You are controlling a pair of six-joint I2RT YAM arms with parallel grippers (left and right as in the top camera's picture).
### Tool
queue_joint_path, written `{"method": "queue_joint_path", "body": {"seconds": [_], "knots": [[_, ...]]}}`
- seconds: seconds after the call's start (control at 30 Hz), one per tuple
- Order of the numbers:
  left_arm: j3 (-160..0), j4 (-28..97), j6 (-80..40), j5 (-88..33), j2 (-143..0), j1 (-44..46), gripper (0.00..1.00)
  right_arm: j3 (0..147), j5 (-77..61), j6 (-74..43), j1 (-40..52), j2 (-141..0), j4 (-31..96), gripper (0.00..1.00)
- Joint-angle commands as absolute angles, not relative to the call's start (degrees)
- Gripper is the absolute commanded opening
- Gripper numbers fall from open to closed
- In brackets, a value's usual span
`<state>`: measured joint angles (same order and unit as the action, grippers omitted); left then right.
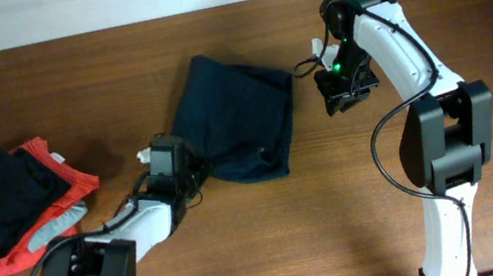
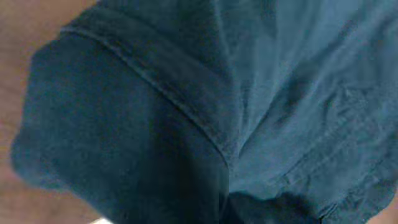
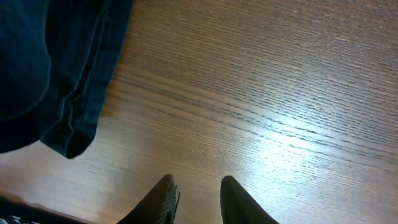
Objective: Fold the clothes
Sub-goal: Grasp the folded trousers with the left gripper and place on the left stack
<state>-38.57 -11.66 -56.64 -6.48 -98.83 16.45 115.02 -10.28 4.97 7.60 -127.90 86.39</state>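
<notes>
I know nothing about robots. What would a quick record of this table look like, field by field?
Being folded: navy garment, lying mid-table
Left end effector: shut on its corner
Right end effector: open, empty, over bare table beside it
Side pile: black, red-orange and grey clothes at the left

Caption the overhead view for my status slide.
Left pincer shut on the lower-left edge of the navy garment; right pincer open and empty beside its upper-right corner.

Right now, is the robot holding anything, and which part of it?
The left gripper looks shut on the navy garment, at the edge nearest its arm. The right gripper is open and holds nothing.
</notes>
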Motion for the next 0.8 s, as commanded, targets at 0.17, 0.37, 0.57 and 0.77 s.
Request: {"method": "queue_joint_path", "body": {"seconds": [0.17,0.37,0.57,0.77], "knots": [[-42.37,-7.99,-24.27,-0.97,-92.99,16.1,0.01,115.79,-9.39,5.54,7.84,-127.55,86.87,0.29],[-47.75,9.74,-18.06,7.03,-75.42,11.31,0.01,115.79,-9.37,5.74,7.84,-127.55,86.87,0.29],[-48.6,12.69,-9.45,7.79,-59.55,1.32,0.01,115.79,-9.39,5.72,7.86,-127.55,87.29,0.29],[-48.82,12.73,-7.6,8.01,-54.24,-7.99,0.0,115.79,-9.39,5.74,7.86,-127.55,87.48,0.29]]}}
